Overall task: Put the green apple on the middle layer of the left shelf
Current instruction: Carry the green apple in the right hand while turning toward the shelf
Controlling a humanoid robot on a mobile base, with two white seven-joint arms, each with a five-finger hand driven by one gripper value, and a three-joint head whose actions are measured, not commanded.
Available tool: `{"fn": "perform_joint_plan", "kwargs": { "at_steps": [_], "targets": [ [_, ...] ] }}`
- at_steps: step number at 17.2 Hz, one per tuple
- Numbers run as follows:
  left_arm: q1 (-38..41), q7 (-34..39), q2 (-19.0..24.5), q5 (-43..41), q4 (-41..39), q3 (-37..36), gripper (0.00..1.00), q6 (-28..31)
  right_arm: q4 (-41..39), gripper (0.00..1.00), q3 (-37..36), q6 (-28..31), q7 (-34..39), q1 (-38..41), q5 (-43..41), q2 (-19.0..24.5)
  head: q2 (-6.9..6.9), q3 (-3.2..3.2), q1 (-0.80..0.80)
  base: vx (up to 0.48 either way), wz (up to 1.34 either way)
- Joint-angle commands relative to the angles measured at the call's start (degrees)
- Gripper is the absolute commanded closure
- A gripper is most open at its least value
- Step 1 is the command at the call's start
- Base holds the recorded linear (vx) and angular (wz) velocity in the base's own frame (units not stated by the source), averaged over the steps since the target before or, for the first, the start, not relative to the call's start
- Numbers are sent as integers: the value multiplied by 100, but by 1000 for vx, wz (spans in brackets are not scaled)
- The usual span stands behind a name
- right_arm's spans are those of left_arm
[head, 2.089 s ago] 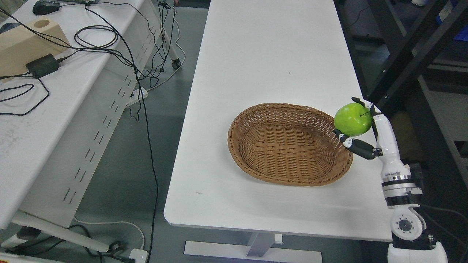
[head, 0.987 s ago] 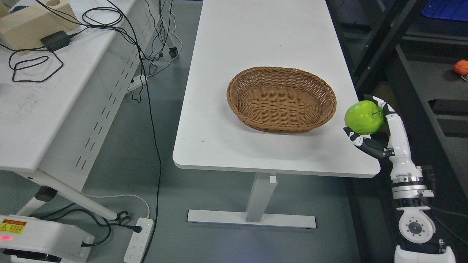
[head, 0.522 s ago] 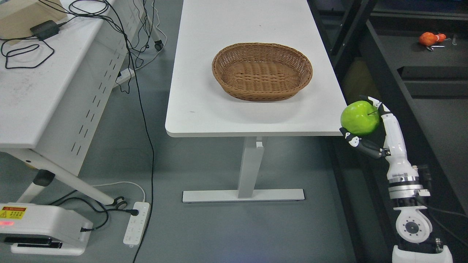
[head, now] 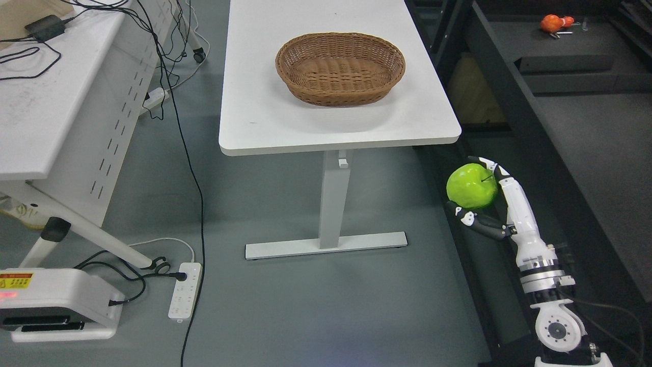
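- Right hand [head: 486, 204] is cupping the green apple [head: 471, 185], fingers wrapping around it, holding it above the grey floor
- Up and to its left, the wicker basket [head: 340, 69] is sitting on the white table [head: 265, 122]
- Dark shelf [head: 586, 117] is running just beside it on the right

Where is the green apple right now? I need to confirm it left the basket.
In the head view the green apple sits low right, gripped in the right hand over the floor, well clear of the wicker basket on the white table.
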Motion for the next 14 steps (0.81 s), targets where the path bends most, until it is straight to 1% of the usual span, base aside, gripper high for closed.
{"fn": "perform_joint_plan", "kwargs": {
  "at_steps": [1, 5, 14],
  "targets": [
    [-124, -3, 100, -1, 0, 0, 0, -4, -11, 99, 185, 4, 5, 66, 2, -20, 0, 0, 0, -224, -255],
    [-124, -3, 100, 8, 0, 0, 0, -4, -11, 99, 132, 4, -4, 66, 2, -20, 0, 0, 0, -208, -393],
    [-124, -3, 100, -1, 0, 0, 0, -4, -11, 99, 123, 4, -4, 57, 2, -11, 0, 0, 0, -180, -633]
  ]
}}
